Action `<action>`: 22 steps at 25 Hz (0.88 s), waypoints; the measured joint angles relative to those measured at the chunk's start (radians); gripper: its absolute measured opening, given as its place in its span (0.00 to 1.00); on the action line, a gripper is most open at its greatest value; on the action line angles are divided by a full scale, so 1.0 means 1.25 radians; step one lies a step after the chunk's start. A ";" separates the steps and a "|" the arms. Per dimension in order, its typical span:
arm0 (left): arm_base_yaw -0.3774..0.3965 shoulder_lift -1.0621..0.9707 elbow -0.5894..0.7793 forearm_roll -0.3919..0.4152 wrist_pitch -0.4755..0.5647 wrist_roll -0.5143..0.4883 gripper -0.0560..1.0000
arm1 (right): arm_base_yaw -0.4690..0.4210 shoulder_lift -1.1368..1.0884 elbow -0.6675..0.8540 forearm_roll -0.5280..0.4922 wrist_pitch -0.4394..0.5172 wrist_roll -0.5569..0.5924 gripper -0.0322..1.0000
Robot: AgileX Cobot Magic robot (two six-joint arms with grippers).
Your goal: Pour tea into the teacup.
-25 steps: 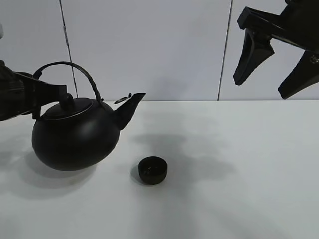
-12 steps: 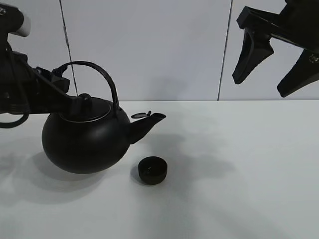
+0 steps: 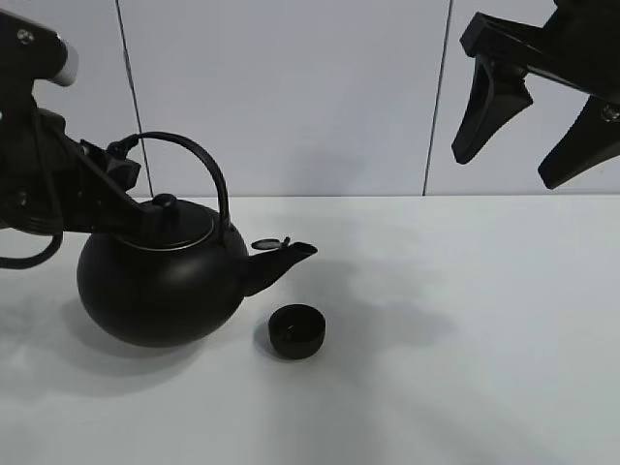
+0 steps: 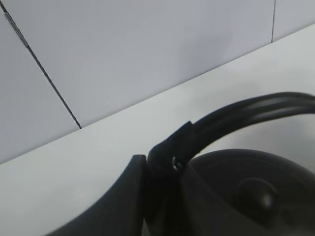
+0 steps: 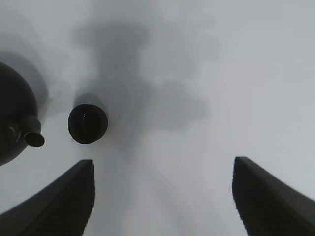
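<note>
Lab: white table (image 3: 465,387), panelled wall (image 3: 291,97)

The left arm reaches in from the bench's left edge, and the left tool (image 3: 124,172) angles down, clamped tight on the base of the kettle (image 3: 155,291) handle. The right arm hangs high above the bench's far right corner. The right tool (image 3: 509,167) points downward with its fingers (image 5: 59,201) spread wide, gripping nothing.

One kettle (image 3: 155,291) and one teacup (image 3: 296,330) were present on one table (image 3: 465,368). Two grippers were counted: one left gripper (image 3: 124,172) and one right gripper (image 3: 509,167).
</note>
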 joint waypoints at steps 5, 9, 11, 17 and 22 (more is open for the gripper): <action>0.000 0.056 -0.011 -0.012 0.000 0.001 0.16 | 0.000 0.000 0.000 0.000 0.001 0.000 0.55; 0.000 0.066 -0.012 -0.014 -0.006 0.001 0.16 | 0.000 0.000 0.000 0.000 0.002 0.000 0.55; 0.000 0.066 -0.013 -0.014 -0.013 0.001 0.16 | 0.000 0.000 0.000 0.000 0.003 -0.001 0.55; 0.000 0.066 -0.014 -0.016 -0.017 0.030 0.16 | 0.000 0.000 0.000 0.000 0.005 -0.003 0.55; 0.000 0.066 -0.014 -0.016 -0.018 0.065 0.16 | 0.000 0.000 0.000 0.000 0.005 -0.003 0.55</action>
